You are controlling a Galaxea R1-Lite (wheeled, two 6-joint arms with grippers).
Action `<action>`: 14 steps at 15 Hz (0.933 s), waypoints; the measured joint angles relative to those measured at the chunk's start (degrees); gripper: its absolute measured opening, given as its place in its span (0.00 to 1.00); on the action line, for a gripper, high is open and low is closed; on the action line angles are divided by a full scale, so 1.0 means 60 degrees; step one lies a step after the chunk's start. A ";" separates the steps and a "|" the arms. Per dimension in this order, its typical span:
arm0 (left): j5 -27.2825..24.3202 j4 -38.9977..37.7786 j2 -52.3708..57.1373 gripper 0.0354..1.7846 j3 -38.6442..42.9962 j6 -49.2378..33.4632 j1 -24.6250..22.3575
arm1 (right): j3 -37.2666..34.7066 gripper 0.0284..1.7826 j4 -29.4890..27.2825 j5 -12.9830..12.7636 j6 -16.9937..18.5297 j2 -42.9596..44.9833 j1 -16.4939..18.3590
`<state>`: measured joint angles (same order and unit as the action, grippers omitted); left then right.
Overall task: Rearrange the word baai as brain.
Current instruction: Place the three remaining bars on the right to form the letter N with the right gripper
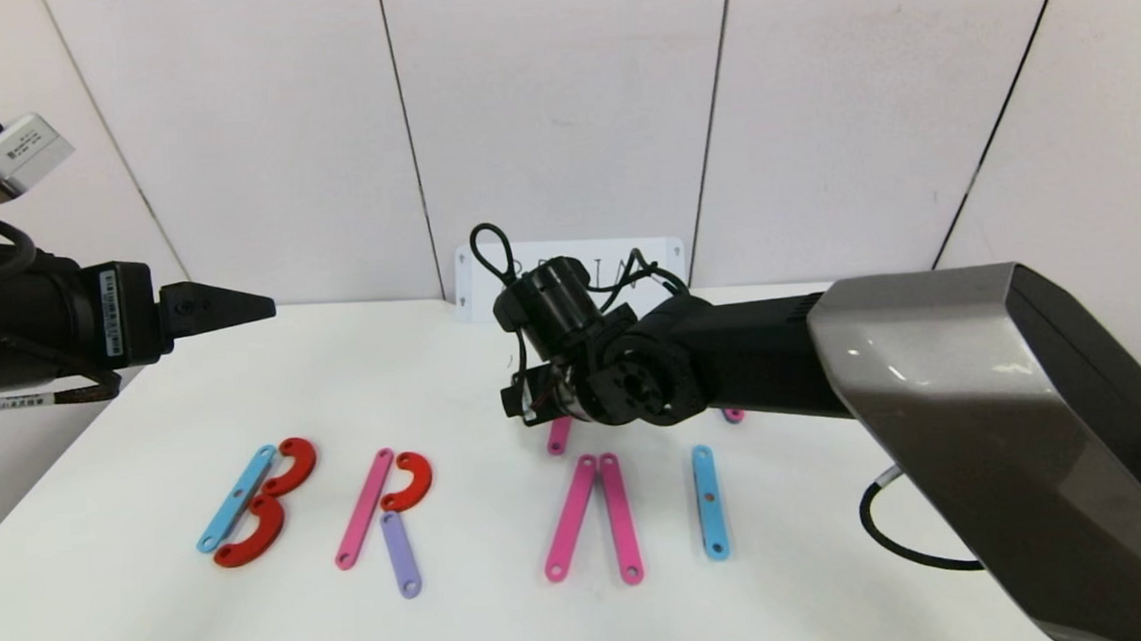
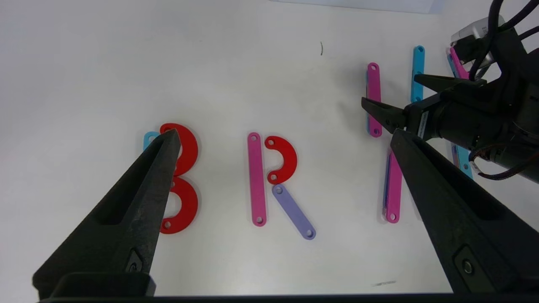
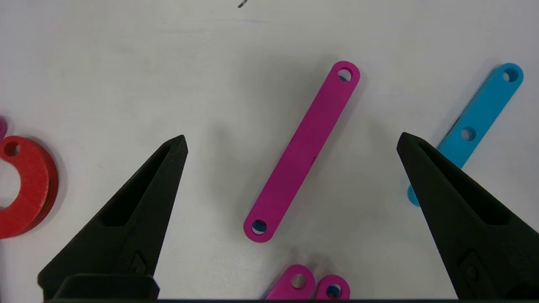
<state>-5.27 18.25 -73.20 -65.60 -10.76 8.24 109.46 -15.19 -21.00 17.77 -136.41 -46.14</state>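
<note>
The letters lie in a row on the white table (image 1: 458, 383). B is a blue strip (image 1: 236, 499) with two red curves (image 1: 288, 468). R is a pink strip (image 1: 365, 508), a red curve (image 1: 409, 482) and a purple strip (image 1: 401, 554). Two pink strips (image 1: 571, 518) lean together at their far ends. A blue strip (image 1: 709, 502) stands alone to their right. My right gripper (image 3: 290, 141) hovers open above a loose pink strip (image 3: 301, 151) that lies behind the leaning pair. My left gripper (image 1: 266, 303) hangs open, high over the table's left side, holding nothing.
A white card (image 1: 664, 254) with handwriting leans on the back wall, partly hidden by my right arm (image 1: 745, 356). Another pink end (image 1: 733, 414) peeks out under that arm. A blue strip (image 3: 480, 122) lies beside the right gripper's finger.
</note>
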 joint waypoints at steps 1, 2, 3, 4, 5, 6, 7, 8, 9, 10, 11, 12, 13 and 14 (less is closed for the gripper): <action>0.0002 0.0000 0.0004 0.98 0.0010 0.0016 0.0000 | 0.0154 0.98 -0.0104 -0.0026 0.0098 -0.0134 -0.0012; 0.0002 0.0000 0.0008 0.98 0.0014 0.0018 0.0000 | 0.0270 0.98 -0.0205 -0.0035 0.0124 -0.0230 -0.0012; 0.0000 0.0000 0.0008 0.98 0.0014 0.0022 -0.0002 | 0.0329 0.98 -0.0333 -0.0035 0.0138 -0.0295 0.0020; 0.0000 0.0000 0.0008 0.98 0.0018 0.0026 0.0000 | 0.0358 0.98 -0.0372 -0.0037 0.0169 -0.0362 0.0043; -0.0004 0.0000 0.0008 0.98 0.0022 0.0022 0.0000 | 0.0376 0.98 -0.0370 -0.0055 0.0197 -0.0433 0.0079; -0.0004 0.0000 0.0008 0.98 0.0026 0.0022 0.0000 | 0.0380 0.98 -0.0347 -0.0059 0.0234 -0.0500 0.0087; -0.0008 0.0000 0.0008 0.98 0.0026 0.0022 0.0000 | 0.0384 0.98 -0.0317 -0.0059 0.0244 -0.0555 0.0102; -0.0004 0.0000 0.0008 0.98 0.0026 0.0018 0.0000 | 0.0398 0.98 -0.0278 -0.0063 0.0256 -0.0605 0.0138; 0.0000 0.0000 0.0008 0.98 0.0028 0.0018 0.0000 | 0.0398 0.98 -0.0256 -0.0073 0.0258 -0.0662 0.0197; 0.0000 0.0000 0.0004 0.98 0.0028 0.0022 0.0000 | 0.0398 0.98 -0.0238 -0.0128 0.0258 -0.0729 0.0240; 0.0000 0.0000 0.0000 0.98 0.0028 0.0022 0.0000 | 0.0402 0.98 -0.0234 -0.0191 0.0262 -0.0772 0.0258; -0.0008 0.0000 -0.0004 0.98 0.0033 0.0022 0.0004 | 0.0402 0.98 -0.0234 -0.0193 0.0270 -0.0805 0.0254; -0.0004 0.0000 -0.0008 0.98 0.0033 0.0022 0.0004 | 0.0408 0.98 -0.0230 -0.0197 0.0266 -0.0823 0.0254; 0.0000 0.0000 -0.0008 0.98 0.0033 0.0022 0.0000 | 0.0412 0.98 -0.0223 -0.0197 0.0266 -0.0841 0.0258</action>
<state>-5.27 18.25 -73.25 -65.40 -10.63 8.24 111.93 -16.53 -22.19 19.37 -141.46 -44.59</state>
